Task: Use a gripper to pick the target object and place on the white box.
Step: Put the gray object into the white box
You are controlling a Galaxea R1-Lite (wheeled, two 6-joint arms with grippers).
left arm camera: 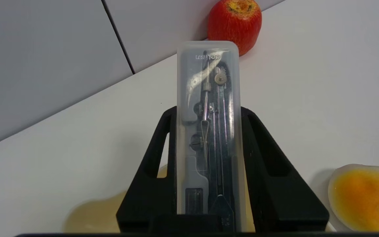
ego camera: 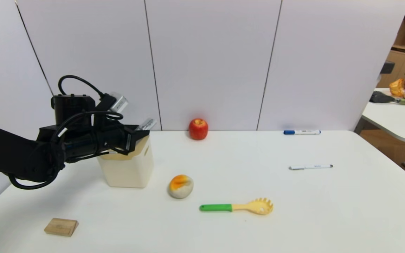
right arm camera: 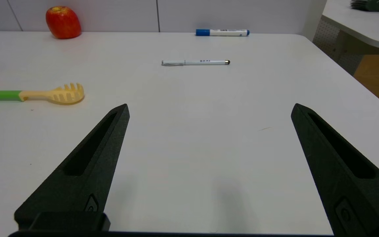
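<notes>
With the left gripper jaws clamped on the grey case above the white box, it should drop into the box on release.

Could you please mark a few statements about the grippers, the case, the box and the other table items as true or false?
1. The left gripper is shut on the grey case. True.
2. The grey case already lies on the table beside the wooden block. False: it is held in the air above the white box.
3. The right gripper is open and holds nothing. True.
4. The apple stands at the table's near edge. False: it stands at the far edge, by the wall.
5. The spoon has a blue handle. False: its handle is green.
</notes>
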